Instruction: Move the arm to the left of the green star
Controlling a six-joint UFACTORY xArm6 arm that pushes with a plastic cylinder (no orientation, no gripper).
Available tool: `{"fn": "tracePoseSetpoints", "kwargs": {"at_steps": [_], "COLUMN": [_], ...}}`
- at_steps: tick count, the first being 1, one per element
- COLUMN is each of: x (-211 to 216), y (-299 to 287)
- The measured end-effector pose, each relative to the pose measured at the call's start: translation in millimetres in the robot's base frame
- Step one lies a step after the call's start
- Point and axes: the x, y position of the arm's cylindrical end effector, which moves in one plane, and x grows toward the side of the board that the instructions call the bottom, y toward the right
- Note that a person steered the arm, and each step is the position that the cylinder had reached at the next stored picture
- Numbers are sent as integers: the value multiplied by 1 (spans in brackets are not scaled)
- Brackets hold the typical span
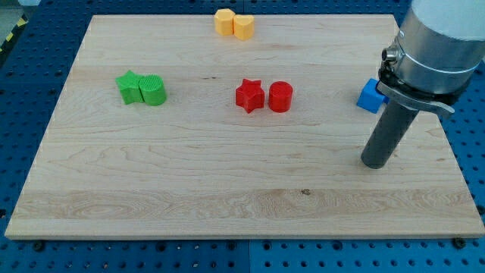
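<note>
My tip [377, 163], a bare rod holding nothing, stands far to the view's right of the green star [129, 86], across the bench [189, 189].

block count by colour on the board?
Green: 2, a green star and a green round block
Red: 2, a red star and a red cylinder
Yellow: 2, yellow block and yellow block
Blue: 2, blue block and another mostly hidden by the arm
Total: 8

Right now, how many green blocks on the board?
2. The green star sits near the board's left edge, and a green rounded block touches it on its right. My tip is far off at the view's right. The arm could hide others.
</note>
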Motion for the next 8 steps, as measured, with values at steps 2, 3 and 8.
{"fn": "tracePoseSetpoints", "kwargs": {"at_steps": [2, 3, 8], "x": [-16, -38, -7], "y": [0, 0, -295]}}
